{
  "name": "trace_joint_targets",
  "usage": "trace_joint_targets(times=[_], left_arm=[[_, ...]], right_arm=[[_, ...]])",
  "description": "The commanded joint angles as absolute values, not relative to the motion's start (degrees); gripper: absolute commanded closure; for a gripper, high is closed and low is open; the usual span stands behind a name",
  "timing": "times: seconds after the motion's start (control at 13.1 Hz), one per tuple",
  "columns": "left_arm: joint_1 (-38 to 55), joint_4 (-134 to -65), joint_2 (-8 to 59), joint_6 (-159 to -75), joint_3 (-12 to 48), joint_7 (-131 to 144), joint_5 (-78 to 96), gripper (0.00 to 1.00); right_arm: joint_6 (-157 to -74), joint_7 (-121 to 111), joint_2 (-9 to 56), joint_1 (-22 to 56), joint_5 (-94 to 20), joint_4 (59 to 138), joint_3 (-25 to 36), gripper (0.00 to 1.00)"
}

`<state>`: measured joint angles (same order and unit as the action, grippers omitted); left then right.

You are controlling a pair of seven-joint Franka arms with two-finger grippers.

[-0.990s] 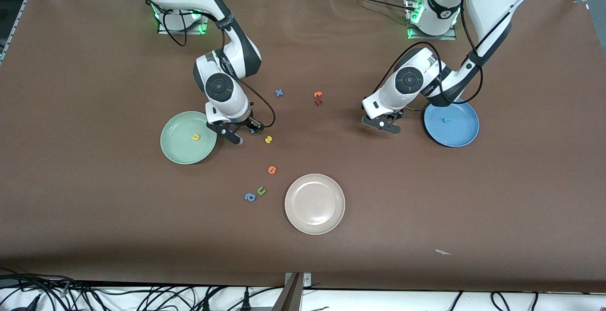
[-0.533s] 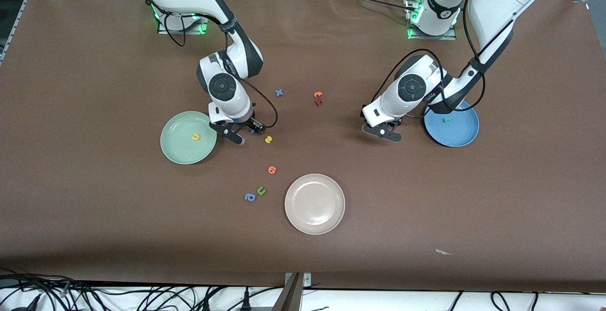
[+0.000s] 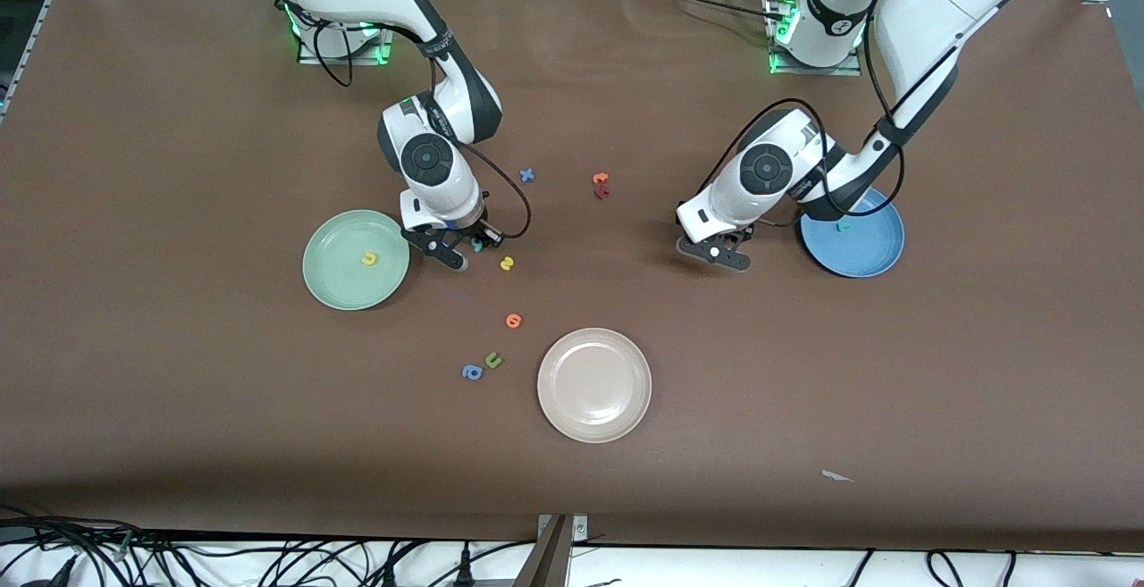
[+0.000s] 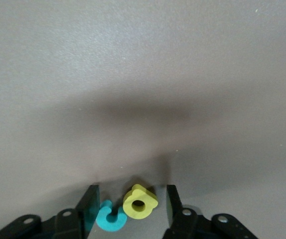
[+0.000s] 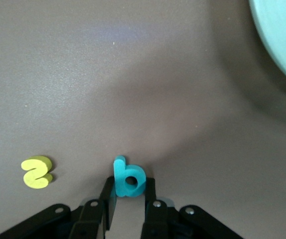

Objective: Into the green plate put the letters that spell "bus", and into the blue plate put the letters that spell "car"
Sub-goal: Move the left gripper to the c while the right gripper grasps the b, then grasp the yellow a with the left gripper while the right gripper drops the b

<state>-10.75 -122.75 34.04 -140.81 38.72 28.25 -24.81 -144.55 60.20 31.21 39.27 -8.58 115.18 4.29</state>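
Cream plate (image 3: 593,384): nearest the front camera, empty; no part in the task.
Blue "a" (image 3: 471,373), green "u" (image 3: 492,360), orange letter (image 3: 513,321): loose decoys, untouched.
Yellow "s" (image 3: 507,263): on the table just beside the right gripper, awaiting pickup.
Green plate (image 3: 335,279): holds the yellow "u" (image 3: 369,258); "bus" looks one-third done.
Right gripper (image 5: 128,195): low at the table beside the green plate, fingers pinched narrow on the teal "b" (image 5: 128,179), apparently to lift it.
Left gripper (image 4: 128,205): low at the table beside the blue plate, fingers wide, straddling the teal "c" (image 4: 109,217) and the yellow "a" (image 4: 139,201), which touch; risk of catching both.
Blue plate (image 3: 876,256): holds the teal "r" (image 3: 840,226).
Red and orange letters (image 3: 601,185), blue cross (image 3: 527,175): farthest, unused.
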Motion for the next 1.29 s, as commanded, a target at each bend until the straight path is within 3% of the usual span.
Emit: trace_joint_targets(times=[0.0, 0.15, 0.38, 0.53, 0.84, 1.07, 1.14, 1.22], left_arm=[[-9.4, -121.6, 34.7, -141.0, 37.5, 30.0, -27.1, 0.39], [-9.4, -121.7, 34.7, -140.8, 37.5, 30.1, -27.1, 0.41], [-9.5, -121.7, 34.6, -140.5, 37.6, 30.1, -27.1, 0.59], [-9.5, -121.6, 34.6, -140.4, 37.5, 30.1, -27.1, 0.66], [-9.5, -121.7, 34.7, -140.2, 37.6, 30.1, -27.1, 0.69], [-9.6, -121.7, 34.6, -140.1, 37.6, 30.9, -27.0, 0.83], [-9.6, -121.6, 34.6, -140.1, 37.6, 31.0, -27.0, 0.83], [-9.8, -121.6, 34.4, -140.1, 37.6, 31.1, -27.0, 0.83]], right_arm=[[-143.7, 59.9, 28.9, 39.7, -7.9, 115.6, 5.2, 0.83], [-137.7, 55.9, 26.4, 39.6, -7.7, 114.5, 7.4, 0.83], [-128.9, 44.6, 22.3, 39.6, -7.8, 114.2, 13.3, 0.83], [-124.9, 36.3, 20.7, 39.6, -8.0, 114.3, 17.4, 0.83], [-124.3, 24.8, 21.3, 39.1, -8.7, 117.3, 22.8, 0.83], [-126.0, 18.1, 22.8, 35.9, -8.7, 120.1, 23.6, 0.82], [-126.7, 15.6, 23.2, 34.7, -8.8, 120.6, 23.6, 0.78], [-126.9, 14.2, 23.6, 34.0, -9.4, 120.8, 23.6, 0.47]])
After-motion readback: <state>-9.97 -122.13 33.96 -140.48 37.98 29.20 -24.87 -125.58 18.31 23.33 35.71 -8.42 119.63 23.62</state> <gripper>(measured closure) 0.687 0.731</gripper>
